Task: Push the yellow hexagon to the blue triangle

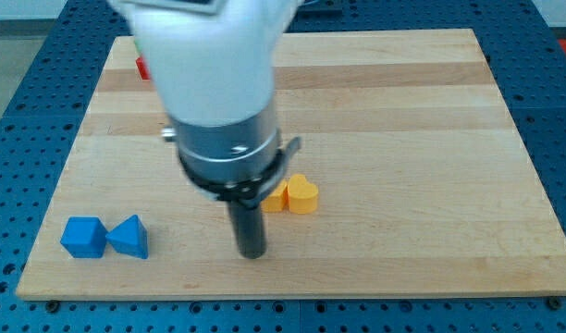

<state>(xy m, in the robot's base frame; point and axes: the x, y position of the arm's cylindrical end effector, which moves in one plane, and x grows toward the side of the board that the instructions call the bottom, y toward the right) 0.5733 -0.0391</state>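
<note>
The blue triangle (pixel 129 237) lies near the view's bottom left, touching a blue cube-like block (pixel 83 237) on its left. Two yellow-orange blocks sit at the board's middle: one (pixel 276 196) is partly hidden behind the rod, so its shape is unclear; the other (pixel 302 194) looks heart-shaped. My tip (pixel 252 252) rests on the board just below and left of these yellow blocks, well to the right of the blue triangle. The arm's white and grey body hides the board's upper middle.
A red block (pixel 142 67) peeks out at the view's top left, mostly hidden behind the arm. The wooden board (pixel 431 185) lies on a blue perforated table; its bottom edge runs close below my tip.
</note>
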